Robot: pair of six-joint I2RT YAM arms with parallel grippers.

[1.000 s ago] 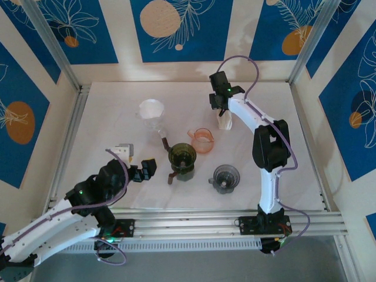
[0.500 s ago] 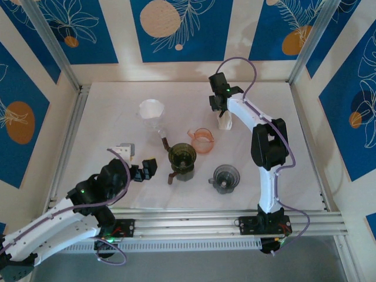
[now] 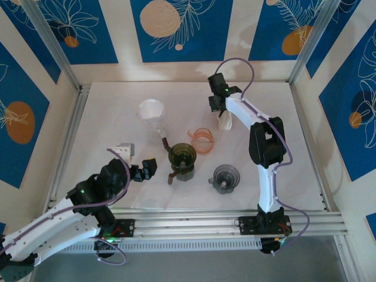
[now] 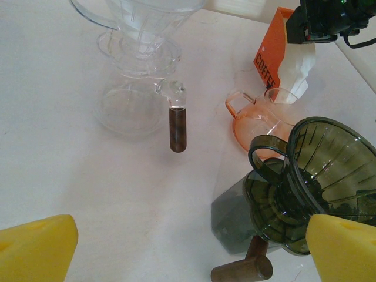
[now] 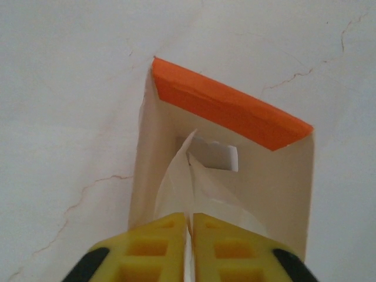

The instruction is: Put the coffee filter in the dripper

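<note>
From above, the right gripper [image 3: 221, 103] is at the far side of the table, over the coffee filter [image 3: 225, 124]. The green dripper [image 3: 182, 156] stands well apart from it, nearer and more to the left. The left gripper [image 3: 147, 168] is just left of this dripper.

In the left wrist view, the left jaws are spread wide, holding nothing.

In the right wrist view, the right jaws are clenched on the white filter, which comes out of the orange box [image 5: 230, 107].

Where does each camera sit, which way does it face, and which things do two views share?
Top: high at the near edge, looking down on the table; left arm and right arm rise from the bottom.
Left wrist: low over the table, facing the green dripper; its open yellow fingers frame the bottom.
Right wrist: looking into the orange box; its fingers pinch the filter.
Shared: both wrist views show box and filter.
</note>
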